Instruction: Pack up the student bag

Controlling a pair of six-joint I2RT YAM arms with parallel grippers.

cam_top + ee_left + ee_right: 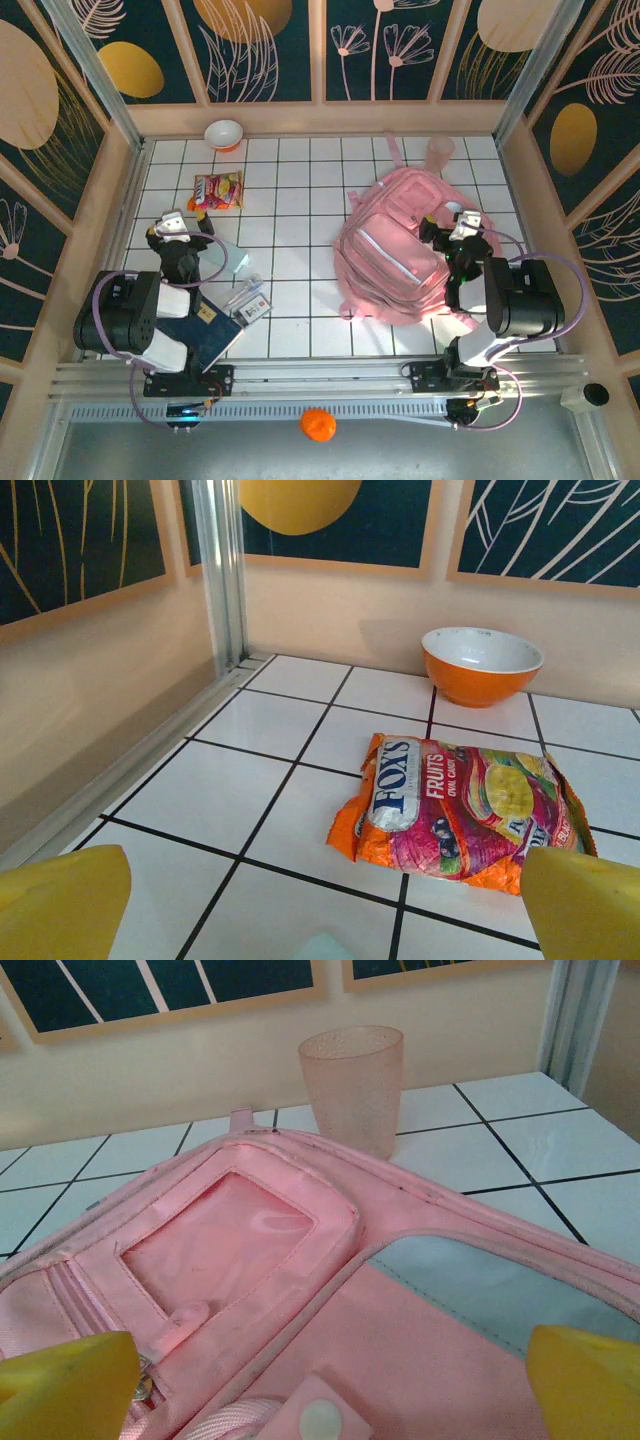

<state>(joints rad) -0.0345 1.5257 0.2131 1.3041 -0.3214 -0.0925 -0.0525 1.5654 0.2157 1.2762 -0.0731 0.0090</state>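
Note:
The pink student bag lies flat on the right half of the tiled table; its clear front pocket and pale trim show close up in the right wrist view. My right gripper hovers over the bag's right side, open, its yellow fingertips wide apart with only fabric between them. Left of the bag, my left gripper is open too, fingertips spread above bare tile. A Fox's candy packet lies just ahead of it, also visible from above.
An orange bowl sits at the back left, by the wall. A translucent pink cup stands behind the bag. A dark blue notebook, a pale green card and a small pack lie near the left arm. The enclosure walls are close.

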